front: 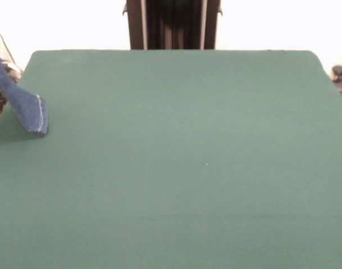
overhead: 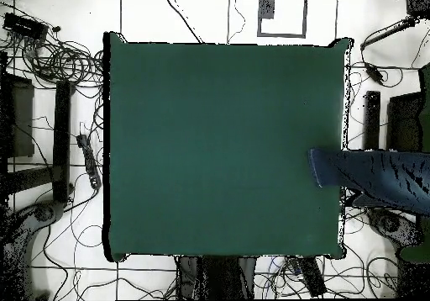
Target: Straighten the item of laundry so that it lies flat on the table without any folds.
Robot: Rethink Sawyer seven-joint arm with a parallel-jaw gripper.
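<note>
Gripper not visible in either view; its state cannot be told. Blue denim jeans (front: 25, 106) reach only one hemmed leg onto the dark green cloth-covered surface (front: 176, 168), left edge. Straightening unstarted.

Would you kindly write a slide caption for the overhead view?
One hemmed leg of the jeans reaches over the edge of the green table; the rest is held up in the air beyond it.
</note>
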